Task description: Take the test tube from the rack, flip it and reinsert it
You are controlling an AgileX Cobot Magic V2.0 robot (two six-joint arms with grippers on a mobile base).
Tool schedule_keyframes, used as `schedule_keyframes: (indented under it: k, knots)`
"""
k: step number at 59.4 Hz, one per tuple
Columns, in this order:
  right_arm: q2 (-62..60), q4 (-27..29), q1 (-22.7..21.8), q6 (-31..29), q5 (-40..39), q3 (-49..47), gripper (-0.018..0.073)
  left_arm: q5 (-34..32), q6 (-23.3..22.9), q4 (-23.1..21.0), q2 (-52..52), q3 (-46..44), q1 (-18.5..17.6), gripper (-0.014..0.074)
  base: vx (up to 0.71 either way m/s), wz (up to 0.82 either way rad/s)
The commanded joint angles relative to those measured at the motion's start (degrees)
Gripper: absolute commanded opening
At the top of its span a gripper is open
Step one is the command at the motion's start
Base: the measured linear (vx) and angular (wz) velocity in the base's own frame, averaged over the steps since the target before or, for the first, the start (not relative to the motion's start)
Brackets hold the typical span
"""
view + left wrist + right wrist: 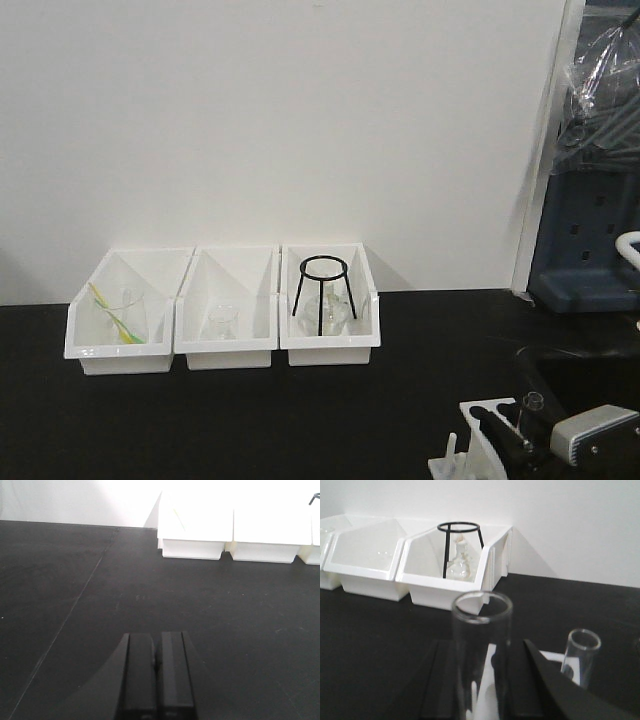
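Observation:
In the right wrist view a clear test tube (481, 625) stands upright, open mouth up, between the two black fingers of my right gripper (482, 650), which is shut on it. The white rack (554, 656) shows below and behind the fingers. A second clear tube (580, 656) stands in it to the right. In the front view the rack (478, 432) sits at the bottom right edge with the right gripper (520, 438) over it and a tube mouth (533, 402) poking up. My left gripper (157, 652) is shut and empty above bare black table.
Three white bins stand in a row against the back wall: left (120, 318) with a beaker and a yellow-green rod, middle (228, 312) with a small flask, right (328, 305) with a black ring tripod (323, 292) over a flask. A blue-grey machine (590, 220) stands at far right.

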Motion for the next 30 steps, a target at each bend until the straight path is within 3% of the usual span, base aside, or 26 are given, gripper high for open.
schedule_keyframes:
  k: [1,7,13,23,30]
  knots:
    - [-6.61,0.67,-0.04,2.40,-10.68,-1.66,-0.0012,-5.04,-0.01,-0.21,-0.16,0.11,-0.41,-0.0006,0.00,0.00]
    - [-14.44,0.88,-0.04,8.73,-2.54,-4.81,-0.0012,-5.04,-0.01,-0.21,-0.16,0.11,-0.41,-0.0006,0.00,0.00]
    - [-22.85,0.68,-0.04,12.88,12.99,-10.77,-0.0012,-5.04,-0.01,-0.21,-0.16,0.11,-0.41,-0.0006,0.00,0.00]
    - [-30.50,0.62,-0.04,13.05,35.91,-22.33,-0.0012,-5.04,-0.01,-0.21,-0.16,0.11,-0.41,-0.0006,0.00,0.00]
    - [-32.74,-1.19,-0.04,12.52,42.40,-26.95,-0.0012,-5.04,-0.01,-0.21,-0.16,0.11,-0.41,-0.0006,0.00,0.00]
